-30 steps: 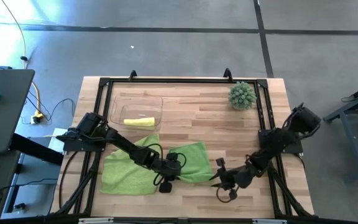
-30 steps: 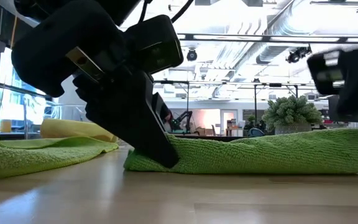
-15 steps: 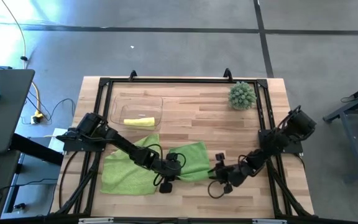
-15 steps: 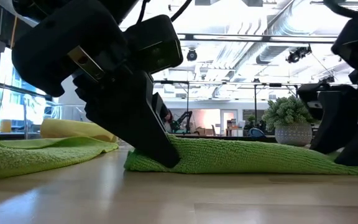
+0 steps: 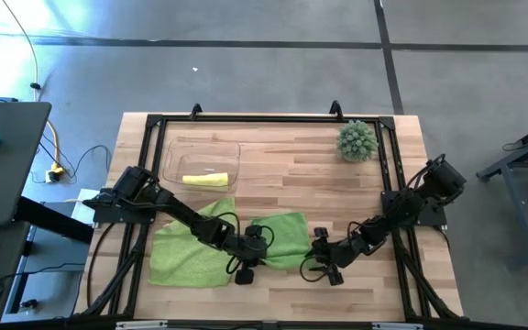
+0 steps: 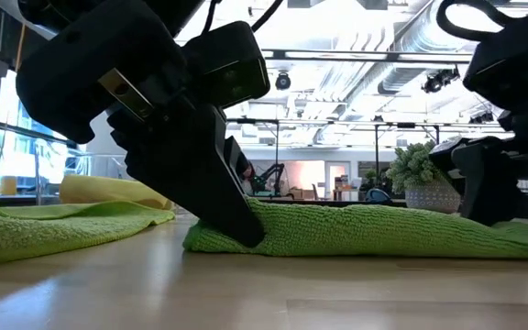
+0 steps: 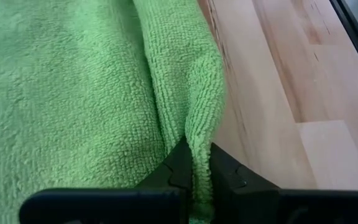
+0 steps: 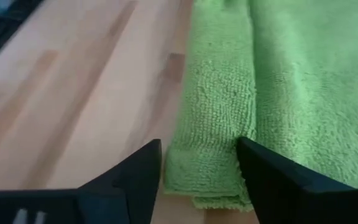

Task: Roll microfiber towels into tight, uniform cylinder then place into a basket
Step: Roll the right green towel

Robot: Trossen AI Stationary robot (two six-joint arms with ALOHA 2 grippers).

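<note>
Left end effector (image 7: 197, 171) pinching towel (image 5: 278, 236) edge. Right end effector (image 8: 199, 163) spread wide, straddling opposite folded corner. Towel looking soft, limp, light; gripping rolled edge at corners seems best.

I see both grippers, left gripper (image 5: 248, 249) and right gripper (image 5: 316, 261), flanking the folded green towel (image 5: 280, 238), lower centre of frame.

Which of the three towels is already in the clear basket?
The yellow towel, rolled up inside the basket. The two lime green towels lie on the table: the folded one pinched by the left tool, the other spread flat.
</note>
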